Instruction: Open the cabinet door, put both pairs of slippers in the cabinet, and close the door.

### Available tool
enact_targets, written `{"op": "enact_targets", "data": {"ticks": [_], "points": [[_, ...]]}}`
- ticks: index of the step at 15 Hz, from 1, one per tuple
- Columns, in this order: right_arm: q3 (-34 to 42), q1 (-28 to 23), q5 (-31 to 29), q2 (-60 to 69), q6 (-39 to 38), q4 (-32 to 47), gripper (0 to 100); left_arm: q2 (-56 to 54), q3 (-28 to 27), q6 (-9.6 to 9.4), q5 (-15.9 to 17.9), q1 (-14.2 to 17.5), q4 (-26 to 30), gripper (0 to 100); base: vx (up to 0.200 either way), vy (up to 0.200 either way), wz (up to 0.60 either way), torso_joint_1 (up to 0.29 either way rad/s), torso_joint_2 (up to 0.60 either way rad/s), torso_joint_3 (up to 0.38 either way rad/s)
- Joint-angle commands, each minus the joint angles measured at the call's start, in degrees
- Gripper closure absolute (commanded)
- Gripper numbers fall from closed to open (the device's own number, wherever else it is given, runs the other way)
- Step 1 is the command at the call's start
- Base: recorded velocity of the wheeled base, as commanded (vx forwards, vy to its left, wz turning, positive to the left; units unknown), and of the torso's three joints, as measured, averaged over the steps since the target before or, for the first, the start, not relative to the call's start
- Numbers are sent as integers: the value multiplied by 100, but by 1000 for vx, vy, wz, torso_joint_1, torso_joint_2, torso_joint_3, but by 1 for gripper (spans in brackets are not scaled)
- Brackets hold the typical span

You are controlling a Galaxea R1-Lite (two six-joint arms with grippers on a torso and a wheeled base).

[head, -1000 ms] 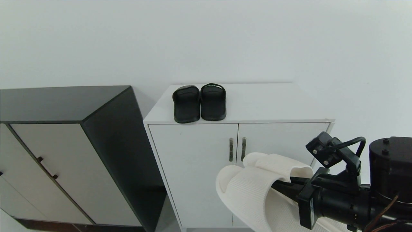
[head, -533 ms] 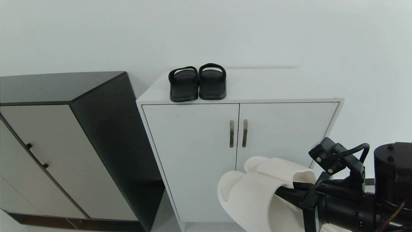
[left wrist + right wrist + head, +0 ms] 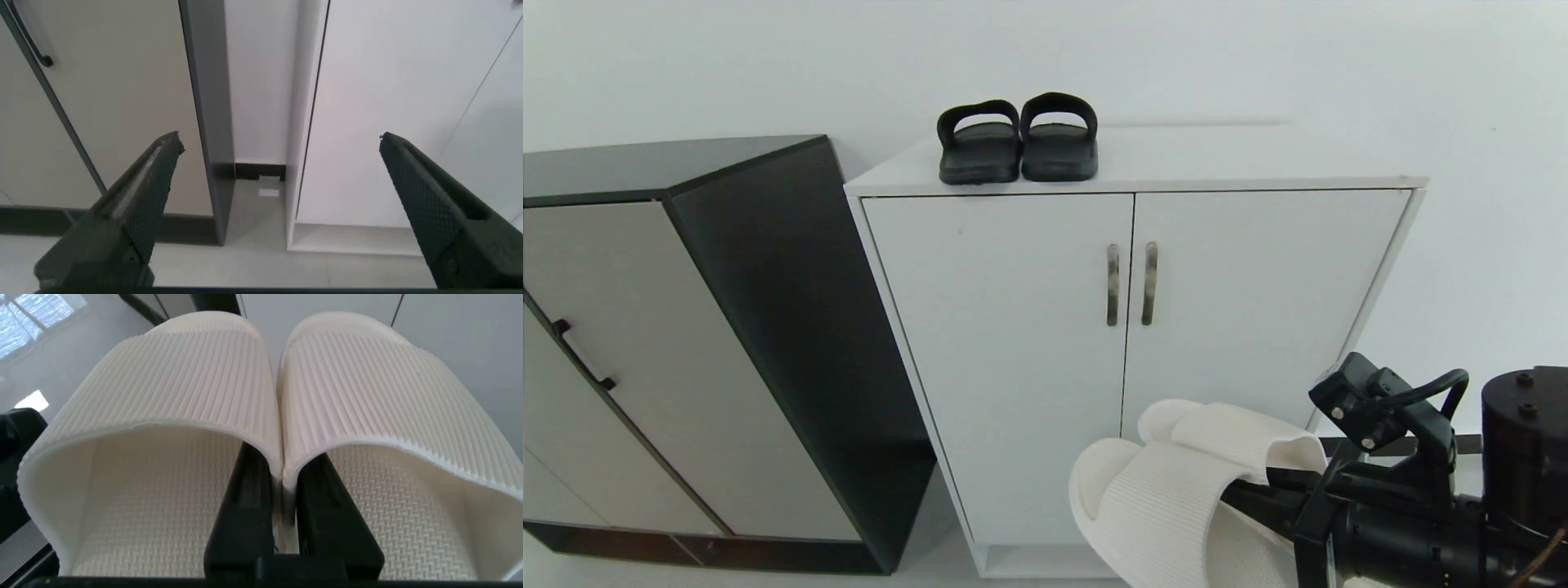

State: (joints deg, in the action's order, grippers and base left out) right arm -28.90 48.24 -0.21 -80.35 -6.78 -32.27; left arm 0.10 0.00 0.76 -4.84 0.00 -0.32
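- Left hand [image 3: 279, 140]: fingers spread wide, nothing held. It faces the gap between the dark cabinet [image 3: 768, 310] and the white cabinet [image 3: 1005, 367], low near the floor. Risk: it sits well off the door pulls, so a careless reach could strike the white cabinet's side panel or corner.
- White cabinet, centre of the head view: both doors are shut. Risk: nothing can be stowed until a door is opened, and a door swung outward may hit whatever is held in front of it.
- Black slippers [image 3: 1018, 139], upper middle of the head view: side by side at the front edge of the cabinet top, above the left door. Risk: a jolt during the door pull could tip them off.
- Handles [image 3: 1112, 284]: two slim upright bars just beside each other at the door seam. Risk: the hand may catch both, or slip off one.
- White slippers [image 3: 1168, 490], lower right of the head view, before the right door's lower part. Risk: they appear to stand in that door's swing.
- Right hand [image 3: 282, 498]: closed, one finger inside each white slipper, pinching their inner walls together. Risk: the soft walls may slide free, and the pair could sag or drop.
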Motion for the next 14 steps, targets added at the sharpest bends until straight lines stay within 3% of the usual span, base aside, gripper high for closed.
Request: {"op": "enact_targets", "data": {"ticks": [1,4,5,6,8,10,11,12,14], "points": [[8,1,12,2,1,1,100,-1,0,-58,1,0,-3,0,0,0,0,-90,461,369],[8,1,12,-25,1,1,100,78,-35,-84,168,0,-12,0,0,0,0,-45,447,390],[16,1,12,-25,-8,1,100,315,-501,65,387,-9,-12,0,0,0,0,-27,422,417],[25,1,3,-25,-8,-8,100,764,-1134,320,704,-18,23,0,0,0,0,-17,261,237],[43,1,12,-42,1,1,100,2021,-1547,294,1442,-18,-153,0,0,0,0,-2,112,95],[113,1,12,-60,1,-8,100,3611,-1679,285,2295,-79,-1102,0,0,0,0,-1,25,18],[113,-7,12,-60,1,-8,100,4183,-1758,285,2769,-255,-1621,0,0,0,0,0,0,0],[104,-16,21,-60,-8,-8,100,4684,-1898,294,2980,-527,-2034,0,0,0,0,0,0,0],[131,-16,30,-16,-8,-8,100,5519,-2435,311,2954,-1424,-2385,0,0,0,0,0,0,0]]}}
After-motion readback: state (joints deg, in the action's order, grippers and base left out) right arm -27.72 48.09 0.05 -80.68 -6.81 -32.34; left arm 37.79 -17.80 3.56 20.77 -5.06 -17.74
